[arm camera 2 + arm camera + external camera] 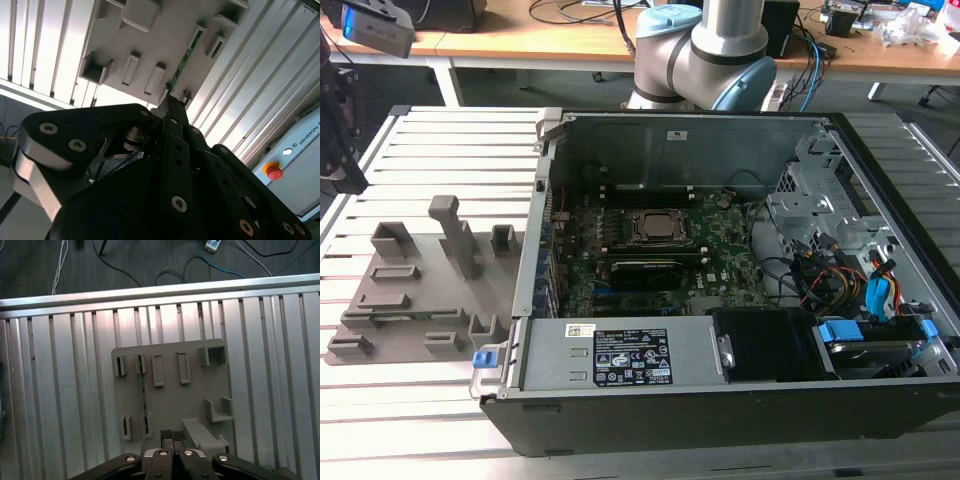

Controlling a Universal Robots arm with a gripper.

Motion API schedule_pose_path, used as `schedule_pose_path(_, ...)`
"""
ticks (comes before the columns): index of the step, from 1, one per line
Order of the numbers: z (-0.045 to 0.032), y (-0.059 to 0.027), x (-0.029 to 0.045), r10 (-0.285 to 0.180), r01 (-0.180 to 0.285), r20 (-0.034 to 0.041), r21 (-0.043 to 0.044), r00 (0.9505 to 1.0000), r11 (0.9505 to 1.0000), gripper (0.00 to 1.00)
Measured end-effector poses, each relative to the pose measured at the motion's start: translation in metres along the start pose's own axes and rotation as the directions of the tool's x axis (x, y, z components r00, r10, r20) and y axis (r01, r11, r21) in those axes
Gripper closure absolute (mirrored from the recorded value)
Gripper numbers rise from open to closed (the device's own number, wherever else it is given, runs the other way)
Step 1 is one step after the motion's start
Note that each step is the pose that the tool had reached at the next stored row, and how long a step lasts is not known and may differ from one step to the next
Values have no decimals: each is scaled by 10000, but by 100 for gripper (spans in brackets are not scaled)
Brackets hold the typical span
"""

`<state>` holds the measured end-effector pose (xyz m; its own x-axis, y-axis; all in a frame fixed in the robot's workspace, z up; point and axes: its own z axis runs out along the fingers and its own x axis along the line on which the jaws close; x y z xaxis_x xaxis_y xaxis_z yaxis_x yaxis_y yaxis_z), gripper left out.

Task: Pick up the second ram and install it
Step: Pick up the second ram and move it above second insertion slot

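The second ram (142,400) is a thin green stick standing on edge in a slot of the grey holder tray (195,390); in the second wrist view the ram (182,62) shows as a green strip across the tray (150,45). My gripper (172,436) hangs above the tray, a little to one side of the stick and not touching it. Its black fingertips are pressed together with nothing between them. In the exterior view the gripper (345,170) is at the far left edge, above the tray (420,290).
The open computer case (720,400) lies to the exterior view's right of the tray, with the green motherboard (720,250) and processor socket (660,226) inside. Everything rests on a slatted aluminium table (440,150). The arm's base (700,50) stands behind the case.
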<state>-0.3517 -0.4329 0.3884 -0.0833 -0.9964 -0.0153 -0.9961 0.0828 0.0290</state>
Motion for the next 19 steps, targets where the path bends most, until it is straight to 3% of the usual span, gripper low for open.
schedule_pose_path(5,0,0,0,-578,578,-25,-9,9983,9983,89)
schedule_pose_path(10,0,0,0,-589,589,-26,-9,9983,9983,89)
schedule_pose_path(13,0,0,0,-591,591,-26,-9,9983,9983,64)
schedule_pose_path(16,0,0,0,-592,592,-26,-10,9982,9982,64)
schedule_pose_path(17,11,-1,0,-523,523,-23,-8,9986,9986,64)
schedule_pose_path(19,38,-2,1,202,-202,-5,1,9998,9998,64)
